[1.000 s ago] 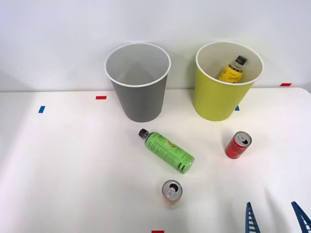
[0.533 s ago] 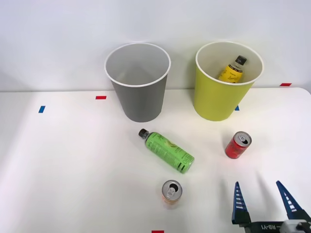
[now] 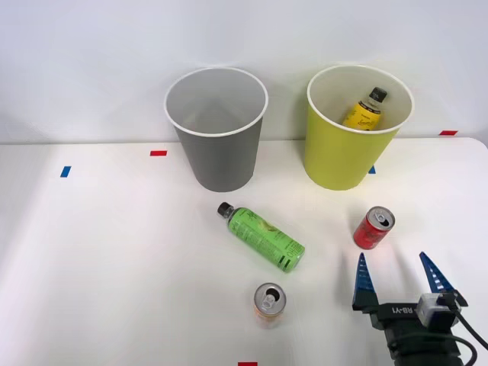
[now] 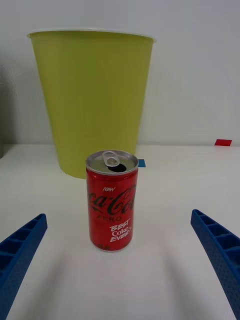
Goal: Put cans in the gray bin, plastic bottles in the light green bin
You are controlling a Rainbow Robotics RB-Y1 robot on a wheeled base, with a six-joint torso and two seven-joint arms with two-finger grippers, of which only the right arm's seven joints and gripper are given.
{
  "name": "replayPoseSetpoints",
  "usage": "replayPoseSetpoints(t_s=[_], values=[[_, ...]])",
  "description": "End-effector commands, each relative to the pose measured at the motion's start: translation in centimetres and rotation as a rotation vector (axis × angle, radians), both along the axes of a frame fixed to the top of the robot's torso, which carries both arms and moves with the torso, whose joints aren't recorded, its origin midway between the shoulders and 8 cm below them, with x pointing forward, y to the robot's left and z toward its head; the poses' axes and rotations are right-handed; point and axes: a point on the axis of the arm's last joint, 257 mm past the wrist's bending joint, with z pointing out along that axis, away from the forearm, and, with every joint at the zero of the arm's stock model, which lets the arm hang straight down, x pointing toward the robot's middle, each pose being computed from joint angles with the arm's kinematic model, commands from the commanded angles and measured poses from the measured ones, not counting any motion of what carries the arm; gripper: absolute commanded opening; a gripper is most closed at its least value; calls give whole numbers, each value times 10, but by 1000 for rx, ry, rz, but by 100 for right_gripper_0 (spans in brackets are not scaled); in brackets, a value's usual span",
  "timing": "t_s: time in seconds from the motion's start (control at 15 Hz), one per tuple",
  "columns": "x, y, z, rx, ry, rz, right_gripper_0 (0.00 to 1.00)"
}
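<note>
A red can [image 3: 373,228] [image 4: 111,200] stands upright on the white table, in front of the light green bin [image 3: 352,130] [image 4: 92,95]. My right gripper [image 3: 393,273] [image 4: 120,260] is open just short of that can, with nothing between its blue fingers [image 4: 20,250]. An orange can [image 3: 269,302] stands upright near the front edge. A green-wrapped plastic bottle [image 3: 264,237] lies on its side mid-table. A yellow-labelled bottle [image 3: 364,111] leans inside the light green bin. The gray bin [image 3: 218,130] stands to its left.
Small red tape marks [image 3: 158,153] [image 3: 448,133] [image 4: 223,142] and blue tape marks [image 3: 65,171] [image 4: 142,163] lie on the table. A white wall rises behind the bins. The table's right edge [image 3: 482,152] is close to the arm.
My right gripper has come forward from the front edge toward the red can, staying open. The cans, bottles and bins have not moved.
</note>
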Motion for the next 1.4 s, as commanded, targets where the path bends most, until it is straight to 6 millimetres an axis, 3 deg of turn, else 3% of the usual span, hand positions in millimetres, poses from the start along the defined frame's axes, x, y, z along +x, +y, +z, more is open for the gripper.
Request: replayPoseSetpoints(t_s=[0.07, 0.33, 0.87, 1.4], values=[[13, 2, 0, -3, 9, -4, 100], [44, 1, -5, -7, -47, -13, 100], [93, 6, -1, -6, 14, 1, 100], [97, 11, -5, 7, 36, -7, 100]])
